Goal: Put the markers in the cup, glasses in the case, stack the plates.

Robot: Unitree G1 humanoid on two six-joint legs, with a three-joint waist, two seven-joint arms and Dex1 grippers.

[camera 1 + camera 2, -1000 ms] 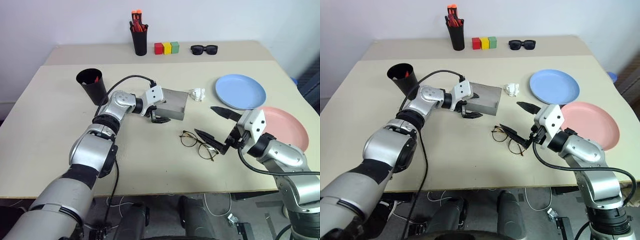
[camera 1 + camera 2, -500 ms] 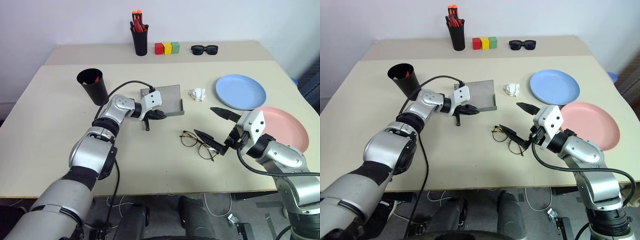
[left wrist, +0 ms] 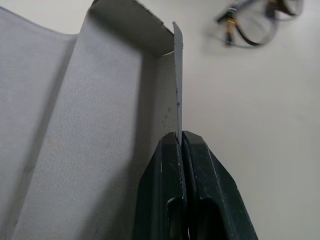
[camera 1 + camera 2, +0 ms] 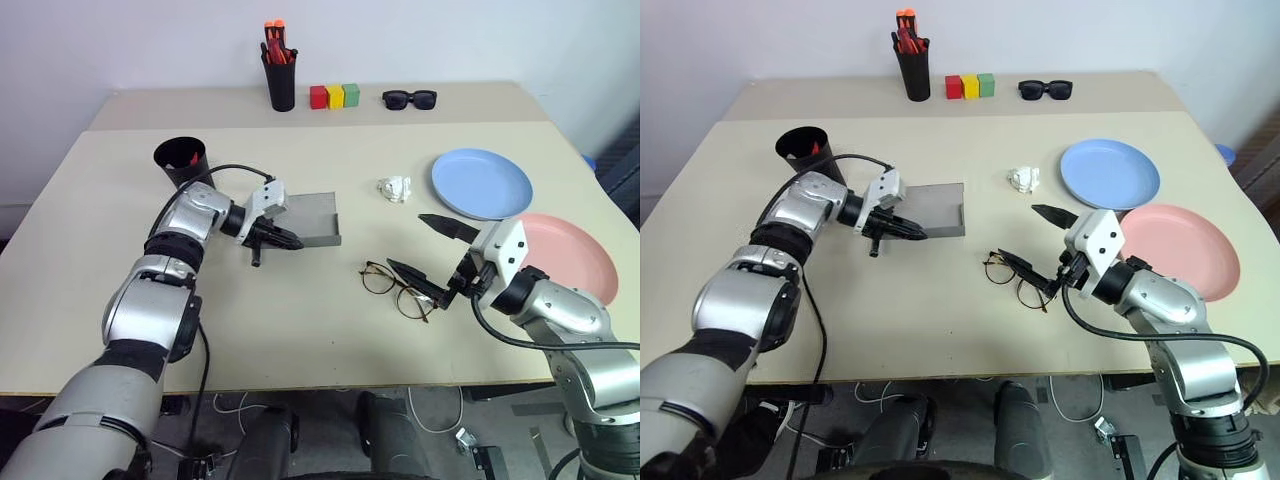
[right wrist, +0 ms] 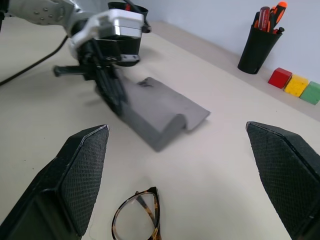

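While I scan from big to small, I count one pale, smooth table (image 4: 300, 330) carrying everything, with a second tabletop butted against its far edge. Two round flat plates lie at the right: the light blue plate (image 4: 481, 183) farther back, the salmon pink plate (image 4: 570, 255) nearer me, close beside each other; I cannot tell whether their rims touch. One grey case (image 4: 305, 219) of felt-like stuff sits left of centre, a flat rectangle lying open, its thin edge wall pinched by my left gripper (image 4: 283, 239), whose two black fingers are pressed together on that wall, as the left wrist view shows plainly. My right gripper (image 4: 432, 258) hangs with its two pointed, textured fingers spread wide apart and holding nothing, the lower one just over the glasses (image 4: 396, 288). That is one pair, thin dark wire rims with clear roundish lenses, lying flat on the table between the case and the pink plate. One wide black tapered cup (image 4: 181, 163) stands at the left behind my left arm, with something red showing inside. On the far tabletop I see one narrower black pot (image 4: 279, 82) bristling with red-orange-handled screwdrivers, three little cubes (image 4: 334, 96) in red, yellow and green, and one pair of chunky black sunglasses (image 4: 408, 98). One small crumpled white wad (image 4: 396, 188) sits left of the blue plate.
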